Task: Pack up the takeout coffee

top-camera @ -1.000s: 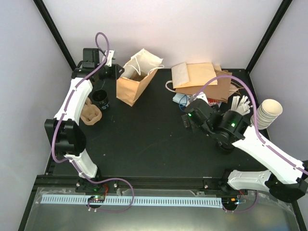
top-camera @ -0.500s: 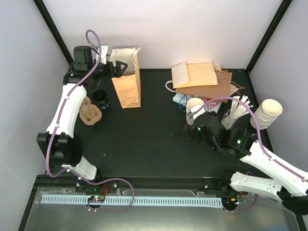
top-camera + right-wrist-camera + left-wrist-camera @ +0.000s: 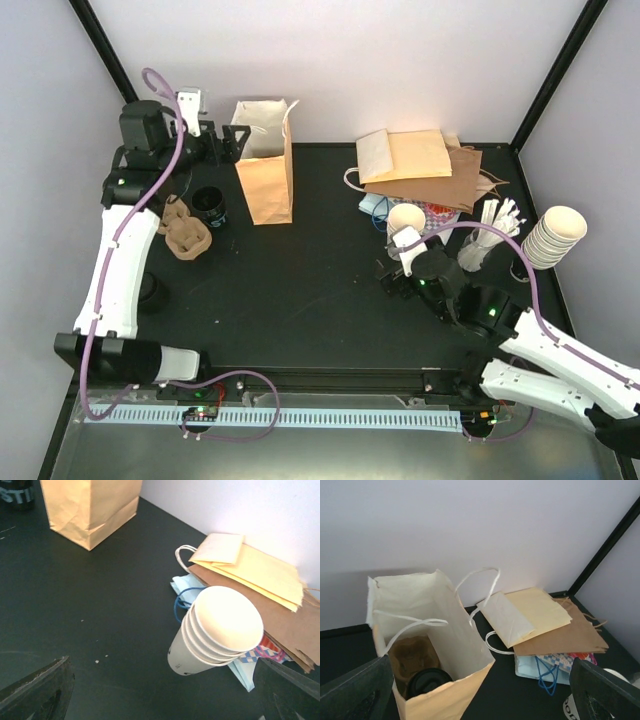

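The small cream paper coffee cup, only its black round lid (image 3: 426, 679) showing, sits deep in the upright brown paper bag (image 3: 445, 700). My left gripper (image 3: 230, 142) hangs wide open and empty by the rim. If it snags a white cord handle (image 3: 481, 575), the bag could topple (my right gripper (image 3: 393, 275) is also spread and empty).

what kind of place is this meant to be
Likely a robot test cell staged as a coffee takeout counter: stacked paper cups, an upright paper bag, and a left arm and right arm at a walled black table.
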`<state>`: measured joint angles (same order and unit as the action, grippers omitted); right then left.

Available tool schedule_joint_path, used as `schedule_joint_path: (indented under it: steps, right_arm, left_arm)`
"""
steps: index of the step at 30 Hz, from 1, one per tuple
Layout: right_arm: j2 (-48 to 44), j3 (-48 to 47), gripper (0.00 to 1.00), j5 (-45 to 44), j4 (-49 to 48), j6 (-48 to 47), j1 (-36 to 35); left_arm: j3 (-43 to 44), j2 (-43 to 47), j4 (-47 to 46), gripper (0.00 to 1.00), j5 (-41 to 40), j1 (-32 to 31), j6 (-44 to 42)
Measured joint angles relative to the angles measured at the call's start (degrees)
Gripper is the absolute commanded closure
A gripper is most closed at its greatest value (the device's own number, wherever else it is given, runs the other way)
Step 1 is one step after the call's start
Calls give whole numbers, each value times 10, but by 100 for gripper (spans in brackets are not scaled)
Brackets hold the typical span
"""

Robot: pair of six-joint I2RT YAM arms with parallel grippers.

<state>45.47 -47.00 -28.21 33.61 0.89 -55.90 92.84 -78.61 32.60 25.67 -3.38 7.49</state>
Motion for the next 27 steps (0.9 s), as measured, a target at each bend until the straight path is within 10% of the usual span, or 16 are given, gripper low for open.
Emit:
schedule_joint_path:
  steps: [27]
  right_arm:
    - [309,-360,13,78,255,193,132]
  left_arm:
    - [-323,240,73,1,135,0,105]
